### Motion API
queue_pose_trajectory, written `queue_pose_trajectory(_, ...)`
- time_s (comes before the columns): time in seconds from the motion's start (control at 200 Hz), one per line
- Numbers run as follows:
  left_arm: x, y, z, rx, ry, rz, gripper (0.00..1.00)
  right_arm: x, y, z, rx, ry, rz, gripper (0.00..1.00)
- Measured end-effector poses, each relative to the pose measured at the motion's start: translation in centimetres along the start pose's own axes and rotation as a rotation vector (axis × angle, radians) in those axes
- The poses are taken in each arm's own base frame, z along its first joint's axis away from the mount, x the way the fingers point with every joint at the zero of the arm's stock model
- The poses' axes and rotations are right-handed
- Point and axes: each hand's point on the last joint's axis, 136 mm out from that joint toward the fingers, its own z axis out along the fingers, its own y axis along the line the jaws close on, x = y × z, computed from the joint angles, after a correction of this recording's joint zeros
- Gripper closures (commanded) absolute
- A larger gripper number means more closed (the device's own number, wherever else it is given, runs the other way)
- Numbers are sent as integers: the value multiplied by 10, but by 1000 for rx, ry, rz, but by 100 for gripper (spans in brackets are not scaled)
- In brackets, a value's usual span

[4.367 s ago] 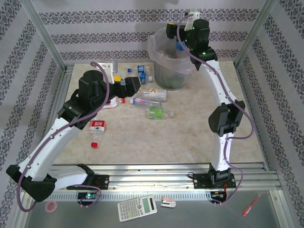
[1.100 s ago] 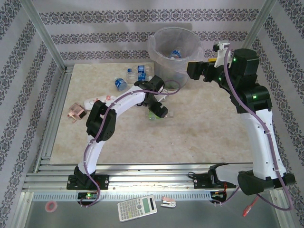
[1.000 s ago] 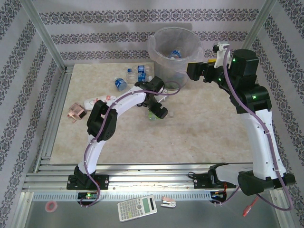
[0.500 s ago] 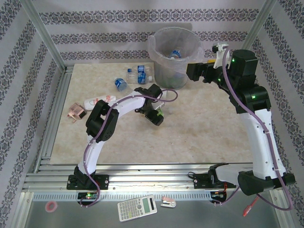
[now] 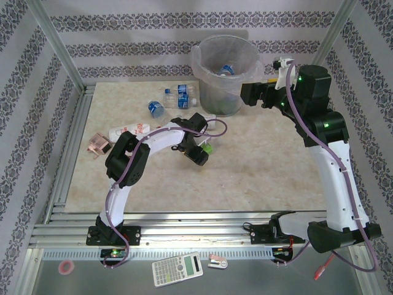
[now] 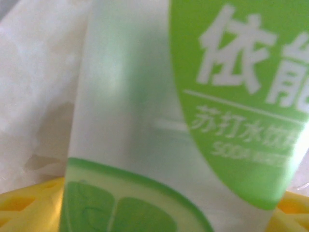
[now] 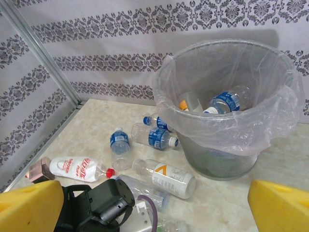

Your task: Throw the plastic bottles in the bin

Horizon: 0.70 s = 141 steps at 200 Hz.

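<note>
A green-labelled plastic bottle (image 6: 145, 121) sits right up against the left wrist camera, and my left gripper (image 6: 161, 208) is closing around it, yellow fingers (image 6: 29, 205) on both its sides. From above, that gripper (image 5: 201, 150) is mid-table with the bottle's green (image 5: 209, 147) poking out. More plastic bottles lie left of the bin: blue-labelled ones (image 7: 154, 136) (image 7: 119, 142), a white-labelled one (image 7: 166, 176) and a red-capped one (image 7: 77, 166). The mesh bin (image 7: 217, 162) (image 5: 221, 101) holds bottles (image 7: 224, 101). My right gripper (image 5: 245, 93) (image 7: 155, 203) hangs open and empty, right of the bin.
A small pinkish box (image 5: 97, 145) lies near the table's left edge. Aluminium rails (image 5: 196, 221) cross the near edge, with a calculator (image 5: 177, 268) beyond them. Patterned walls and metal posts (image 5: 58, 46) close in the back and sides. My left arm's wrist (image 7: 96, 205) is below the right camera.
My left gripper has come well down and toward the near right over the green bottle and its jaws have narrowed onto it. The right arm has stayed beside the bin, still open.
</note>
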Motion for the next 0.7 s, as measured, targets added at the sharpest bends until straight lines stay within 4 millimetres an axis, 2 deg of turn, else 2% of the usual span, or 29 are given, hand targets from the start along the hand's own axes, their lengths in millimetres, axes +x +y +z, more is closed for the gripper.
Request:
queue_pose_trajectory(0.19, -1, 0, -1, 0, -23, -1, 33, 4, -1, 2, 1, 8, 3, 2)
queue_pose_trajectory(0.335, 1, -2, -8, 3, -49, -3, 34, 6, -2, 4, 2, 14, 5, 2)
queue_pose_trajectory(0.54, 1, -10, -30, 30, -119, -10, 39, 9, -4, 5, 7, 20, 15, 2)
queue_pose_trajectory(0.704, -1, -17, -55, 49, -201, -26, 42, 10, -4, 6, 7, 22, 28, 2)
